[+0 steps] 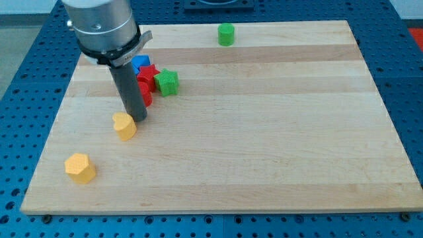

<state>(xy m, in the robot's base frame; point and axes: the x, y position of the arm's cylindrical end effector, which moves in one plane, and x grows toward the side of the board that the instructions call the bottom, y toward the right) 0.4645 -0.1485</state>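
Note:
My tip (140, 119) rests on the wooden board, right beside a yellow heart-shaped block (123, 125) that lies just to its left; whether they touch is hard to tell. Behind the rod sits a cluster: a red block (145, 94) partly hidden by the rod, a red star block (148, 75), a blue block (140, 63) above them, and a green star block (167, 82) to their right. A yellow hexagonal block (80, 167) lies further toward the view's bottom left.
A green cylinder-like block (226, 34) stands near the board's top edge. The wooden board (277, 132) lies on a blue perforated table (26, 79). The arm's grey body (102, 26) fills the top left.

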